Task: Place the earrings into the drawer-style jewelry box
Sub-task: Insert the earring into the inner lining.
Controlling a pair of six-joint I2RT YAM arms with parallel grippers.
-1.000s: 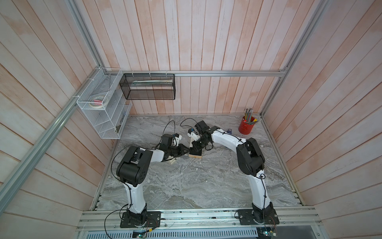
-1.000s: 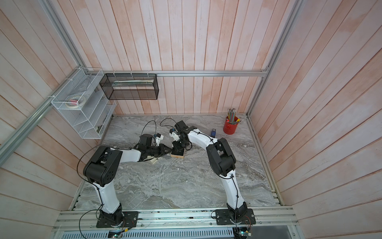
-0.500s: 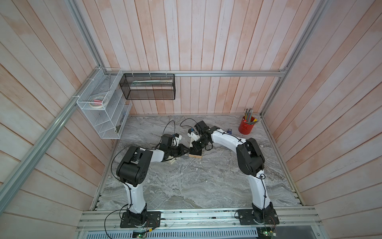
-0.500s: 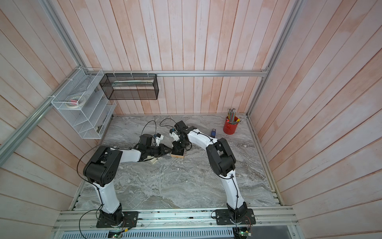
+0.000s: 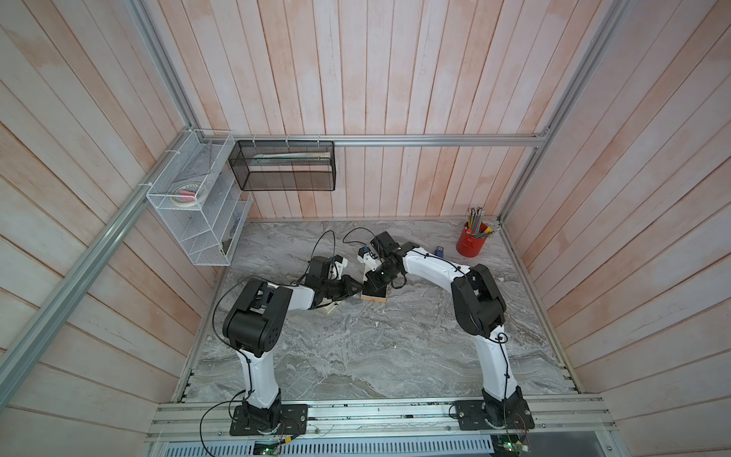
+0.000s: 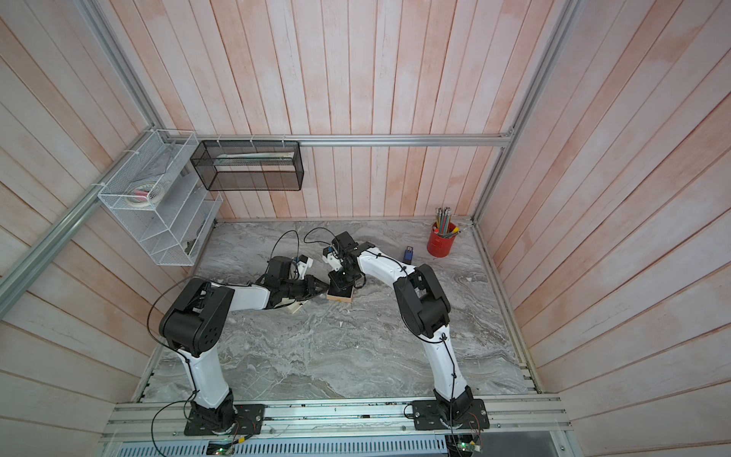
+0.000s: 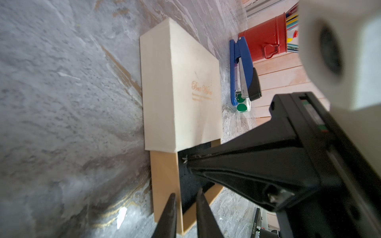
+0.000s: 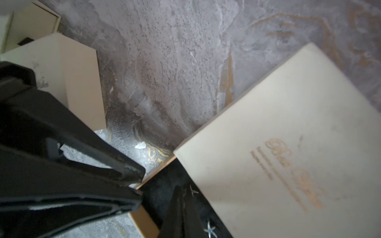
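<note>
The cream drawer-style jewelry box point(image 7: 179, 92) point(image 5: 374, 296) point(image 6: 339, 294) lies on the marble table, its tan drawer point(image 7: 164, 181) with black lining pulled out. My left gripper point(image 7: 186, 192) point(image 8: 141, 185) point(image 5: 356, 287) is shut on the drawer's side wall, one finger outside and one on the lining. Above the drawer, my right gripper point(image 8: 180, 188) point(image 7: 186, 161) point(image 5: 375, 277) is shut, and a silver star earring point(image 8: 193, 191) point(image 7: 185, 159) sticks out at its tip. A second star earring point(image 8: 209, 229) lies on the lining beside the fingers.
Another cream box point(image 8: 78, 82) point(image 5: 330, 308) sits under my left arm. A blue stapler point(image 7: 241, 68) point(image 5: 439, 251), a green-dotted die point(image 7: 243, 106) and a red pen cup point(image 7: 266, 43) point(image 5: 472, 245) stand toward the back right. A white wire shelf point(image 5: 197, 205) and black mesh basket point(image 5: 285, 166) hang on the walls.
</note>
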